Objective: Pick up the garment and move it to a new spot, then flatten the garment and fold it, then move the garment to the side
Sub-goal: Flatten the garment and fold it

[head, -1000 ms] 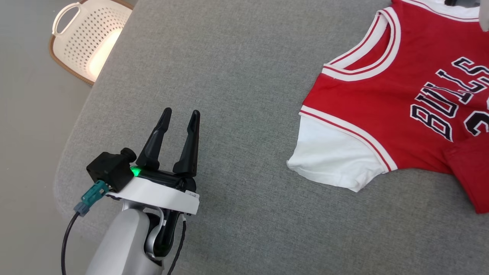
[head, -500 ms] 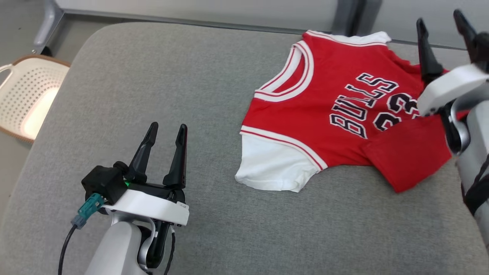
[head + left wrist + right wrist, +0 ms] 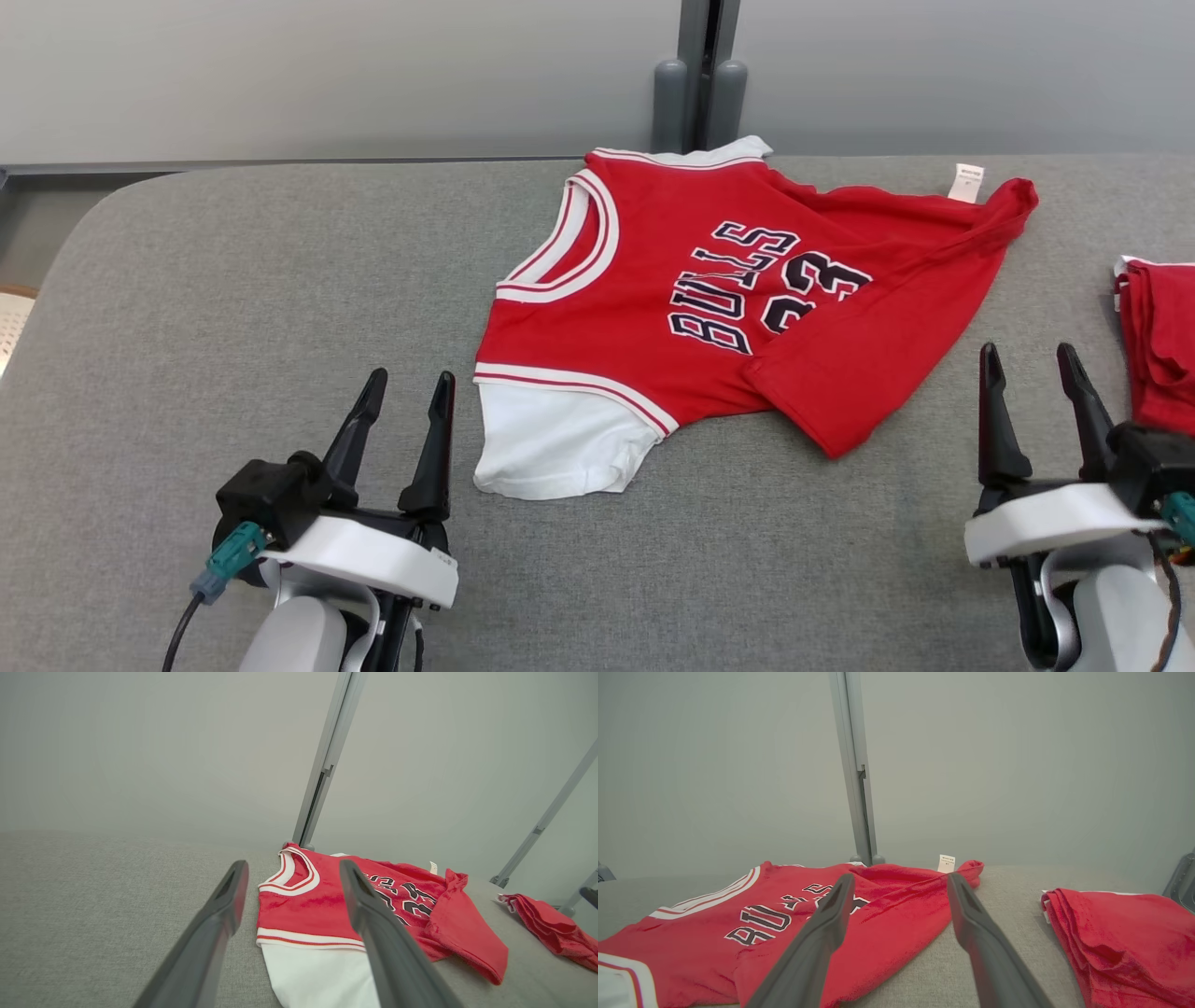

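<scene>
Grey padded worktop (image 3: pixel 233 261) sits differently in my head view than half a second ago, because the camera has swung. The red jersey (image 3: pixel 709 308) lies mid-surface at the far edge, hem flipped over. My left jaws are spread near its white sleeve (image 3: pixel 551 448). My right jaws are spread, now clear of the jersey. The left wrist view shows the jersey just ahead. In the right wrist view a folded red garment (image 3: pixel 1120 933) lies to its right.

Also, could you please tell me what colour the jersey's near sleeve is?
The sleeve is plain white; the head view shows it best.
</scene>
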Controlling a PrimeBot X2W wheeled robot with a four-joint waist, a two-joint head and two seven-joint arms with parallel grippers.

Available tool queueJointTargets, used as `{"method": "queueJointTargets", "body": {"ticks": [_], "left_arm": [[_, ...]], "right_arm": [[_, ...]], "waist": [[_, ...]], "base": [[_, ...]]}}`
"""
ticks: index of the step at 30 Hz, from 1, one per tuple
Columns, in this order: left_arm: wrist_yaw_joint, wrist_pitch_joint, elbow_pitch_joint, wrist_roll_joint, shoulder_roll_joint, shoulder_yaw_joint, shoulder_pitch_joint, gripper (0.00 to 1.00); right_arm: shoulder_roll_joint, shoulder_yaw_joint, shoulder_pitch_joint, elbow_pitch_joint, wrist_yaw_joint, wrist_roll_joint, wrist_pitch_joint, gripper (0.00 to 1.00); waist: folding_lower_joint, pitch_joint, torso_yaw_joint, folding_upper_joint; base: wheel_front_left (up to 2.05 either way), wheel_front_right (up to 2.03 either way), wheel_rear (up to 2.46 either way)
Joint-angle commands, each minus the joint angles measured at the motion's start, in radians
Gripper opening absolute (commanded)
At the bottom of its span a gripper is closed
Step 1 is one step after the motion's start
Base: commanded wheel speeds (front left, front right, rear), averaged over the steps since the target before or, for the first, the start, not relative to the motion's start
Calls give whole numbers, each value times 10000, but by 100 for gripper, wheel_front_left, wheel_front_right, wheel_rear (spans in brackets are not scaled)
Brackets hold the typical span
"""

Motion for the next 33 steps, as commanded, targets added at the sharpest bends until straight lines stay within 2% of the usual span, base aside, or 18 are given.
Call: {"method": "queueJointTargets", "body": {"ticks": [1, 6, 13, 16, 21, 27, 28, 29, 30, 33], "left_arm": [[-10, -15, 54, 12, 41, 1, 127, 100], [-10, -17, 293, -79, 44, -269, 176, 100], [-10, -17, 1185, -148, 244, -1166, -187, 100], [-7, 82, 2152, 54, 393, -1527, -481, 100], [340, 419, 3452, 59, 371, -1504, -1125, 100], [244, 685, 4365, -21, 322, -1715, -1594, 100], [188, 714, 4446, -75, 305, -1772, -1621, 89], [144, 714, 4511, -125, 284, -1854, -1643, 52], [104, 706, 4565, -175, 275, -1932, -1669, 0], [49, 543, 4585, -339, 241, -2061, -1788, 0]], "right_arm": [[92, -158, 309, -284, 0, -73, -61, 100], [379, -366, 896, -1045, 0, -316, -68, 100], [466, -408, 840, -1462, 0, -400, 90, 100], [482, -396, 850, -1551, 0, -414, 100, 100], [497, -403, 919, -1572, 0, -338, 100, 100], [500, -413, 836, -1531, 0, -228, 58, 100], [499, -416, 810, -1517, 0, -218, 52, 100], [500, -414, 779, -1498, 0, -207, 47, 100], [501, -390, 744, -1480, 0, -203, 43, 100], [502, -280, 676, -1419, 0, -240, 35, 100]], "waist": [[0, -79, -153, 0], [0, 10, -277, 0], [0, 184, -390, 0], [0, 323, -469, 0], [0, 559, -582, 0], [0, 750, -641, 0], [0, 772, -642, 0], [0, 790, -635, 0], [0, 799, -620, 0], [0, 780, -486, 0]], "base": [[0, 0, 0], [0, 0, 0], [0, 0, 0], [0, 0, 0], [0, 0, 0], [0, 0, 0], [0, 0, 0], [0, 0, 0], [0, 0, 0], [0, 0, 0]]}}
